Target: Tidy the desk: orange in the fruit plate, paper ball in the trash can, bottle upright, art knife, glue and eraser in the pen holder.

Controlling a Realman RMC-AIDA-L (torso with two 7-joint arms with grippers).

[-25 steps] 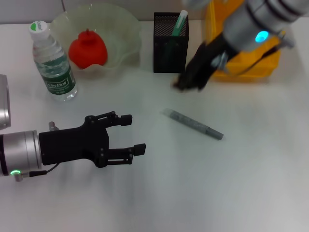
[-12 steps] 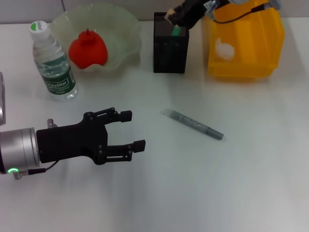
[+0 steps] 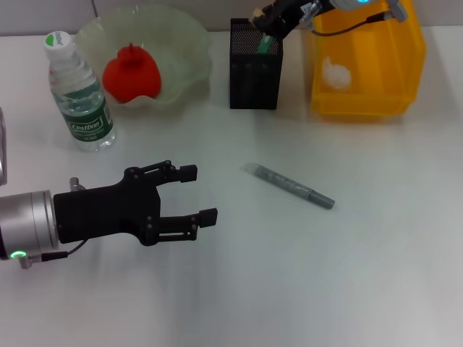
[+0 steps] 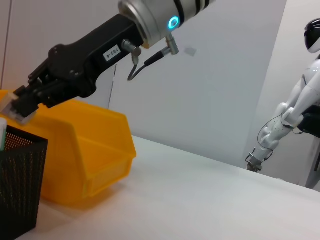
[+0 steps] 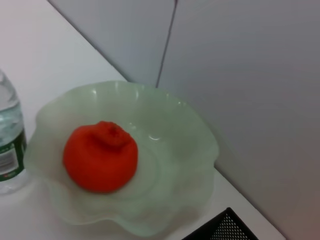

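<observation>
The eraser is pinched in the closed jaws of the right gripper, just above the pen holder, where the glue stands. The art knife lies on the worktop in front of the pen holder. The left gripper hovers nearer the robot, jaws spread wide and empty.
</observation>
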